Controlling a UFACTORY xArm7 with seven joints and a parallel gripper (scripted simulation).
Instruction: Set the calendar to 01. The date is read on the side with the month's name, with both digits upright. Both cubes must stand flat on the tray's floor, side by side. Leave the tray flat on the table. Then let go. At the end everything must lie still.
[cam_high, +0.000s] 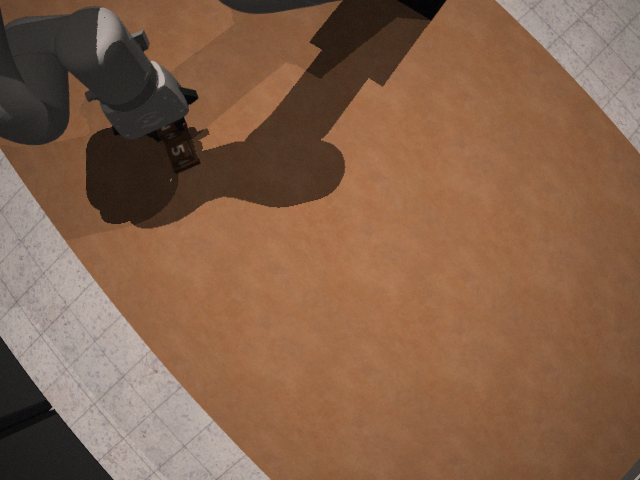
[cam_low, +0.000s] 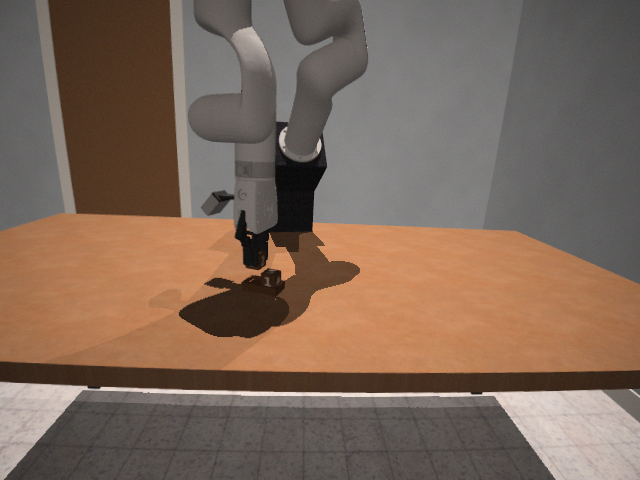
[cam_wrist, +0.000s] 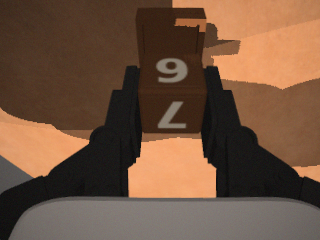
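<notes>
My gripper (cam_wrist: 171, 86) (cam_low: 253, 259) is shut on a dark brown number cube (cam_wrist: 172, 103) (cam_low: 257, 257) and holds it off the table. In the wrist view the cube shows a 7 on the near face and a 6 on the face above it. Just below and beside it, the second cube (cam_low: 270, 279) (cam_high: 178, 150) sits in the small dark wooden tray (cam_low: 250, 282) (cam_high: 188, 164). That cube shows a 1 toward the exterior camera and a 5 on top. In the top view the wrist covers most of the held cube. The month's name cannot be read.
The rectangular wooden table (cam_high: 387, 268) (cam_low: 439, 310) carries only the tray, which lies in the arm's shadow. The arm's black base (cam_low: 295, 196) stands close behind the tray. The table's edge is close to the tray in the top view.
</notes>
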